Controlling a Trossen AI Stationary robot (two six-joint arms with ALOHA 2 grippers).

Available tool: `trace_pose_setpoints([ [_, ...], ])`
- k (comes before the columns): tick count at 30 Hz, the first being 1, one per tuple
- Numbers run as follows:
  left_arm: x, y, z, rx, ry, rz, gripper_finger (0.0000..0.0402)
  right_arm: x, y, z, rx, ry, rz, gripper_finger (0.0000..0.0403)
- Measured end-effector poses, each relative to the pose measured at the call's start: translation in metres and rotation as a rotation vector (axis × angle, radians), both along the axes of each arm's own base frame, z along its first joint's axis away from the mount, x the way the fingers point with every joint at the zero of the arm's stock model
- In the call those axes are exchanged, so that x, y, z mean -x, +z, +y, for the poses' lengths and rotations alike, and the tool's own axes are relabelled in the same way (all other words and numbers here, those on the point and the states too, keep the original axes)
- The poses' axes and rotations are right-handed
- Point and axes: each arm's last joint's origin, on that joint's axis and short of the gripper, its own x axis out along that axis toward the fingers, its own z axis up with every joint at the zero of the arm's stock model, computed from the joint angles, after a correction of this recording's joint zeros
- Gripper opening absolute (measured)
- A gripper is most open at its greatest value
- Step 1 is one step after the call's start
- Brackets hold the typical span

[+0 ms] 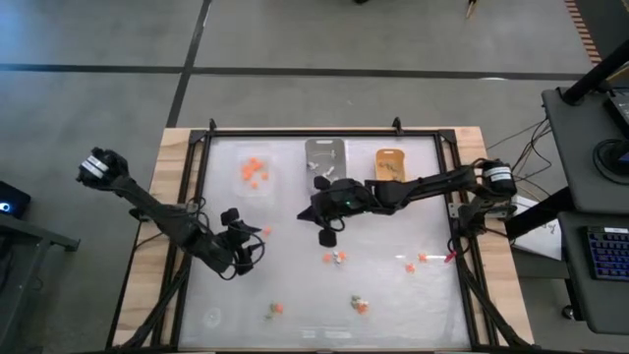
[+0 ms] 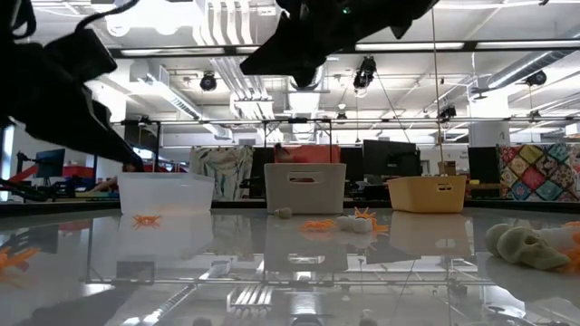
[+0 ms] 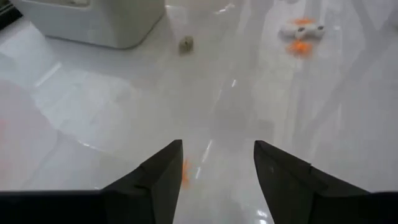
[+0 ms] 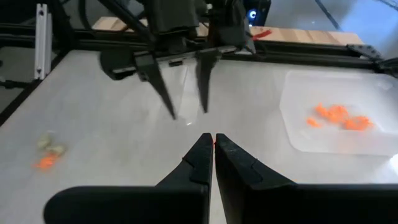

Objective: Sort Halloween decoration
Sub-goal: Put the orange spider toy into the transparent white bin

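Grippers face each other mid-table: left gripper (image 4: pixel 185 93) parted, right gripper (image 4: pixel 213 155) pinched.

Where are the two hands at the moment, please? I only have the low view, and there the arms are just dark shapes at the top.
Observer: The right hand is shut, tips pointing down over the middle of the table.
Operator: Thank you. And the left one?
Observer: The left hand is open, close opposite the right one.
Operator: Is anything near it?
Observer: An orange trinket lies on the table beside one of its fingers.
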Motion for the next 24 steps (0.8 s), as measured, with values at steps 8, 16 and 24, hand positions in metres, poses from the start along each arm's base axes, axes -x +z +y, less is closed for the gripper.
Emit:
trace_pose_setpoints([
  [8,-0.009,-0.027,0.009,-0.057,0.075,0.010,0.0180,0.012,-0.012,0.001,-0.020,-0.003,-0.074,0.0009],
  [16,-0.016,-0.048,0.021,-0.075,0.076,0.096,0.0180,0.020,-0.021,0.008,-0.046,0.005,-0.074,0.0009],
  [24,-0.021,-0.060,0.028,-0.053,0.079,0.103,0.0170,0.022,-0.020,0.018,-0.049,0.031,-0.080,0.0009],
])
